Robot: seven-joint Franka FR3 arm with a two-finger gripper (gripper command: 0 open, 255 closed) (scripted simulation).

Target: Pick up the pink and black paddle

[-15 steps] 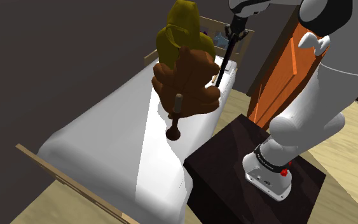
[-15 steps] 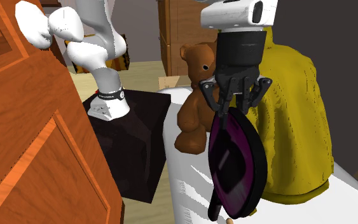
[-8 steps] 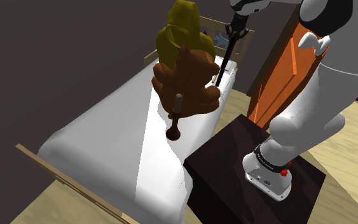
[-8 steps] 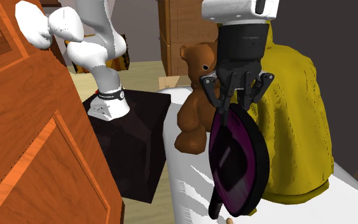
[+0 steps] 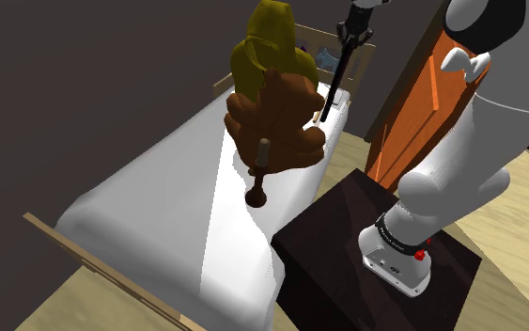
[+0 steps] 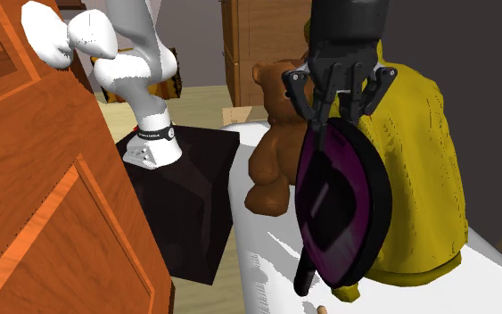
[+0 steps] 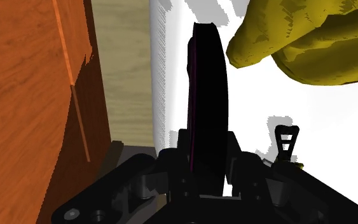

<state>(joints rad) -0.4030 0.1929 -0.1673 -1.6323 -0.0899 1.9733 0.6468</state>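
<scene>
- Shoulder view: the paddle (image 5: pixel 336 83) is seen edge-on as a thin black line hanging from the gripper (image 5: pixel 350 38), above the far end of the bed (image 5: pixel 149 216) and beyond the bear (image 5: pixel 276 118). Its lower tip is judged just clear of the sheet; contact cannot be ruled out.
- Second exterior view: the jaws are clamped on the top rim of the paddle (image 6: pixel 338 205), with the gripper (image 6: pixel 336 107) above it. The blade is oval, with a dark pink face, a glossy black centre and a black rim; a short black handle points down. It hangs in front of the yellow lump (image 6: pixel 418 161), which is coarse and draped. The bear (image 6: pixel 271 134) is brown and rounded.
- Wrist view: the paddle (image 7: pixel 208 108) is held narrow between both fingers of the gripper (image 7: pixel 204 170), edge toward the camera, with a pink line down the rim. The white bed (image 7: pixel 254 133) lies below and a grained orange door (image 7: pixel 25 95) stands alongside.
- Progress: the grasp is made and the lift is judged nearly complete; only a little more height and a steady hold are left.
</scene>
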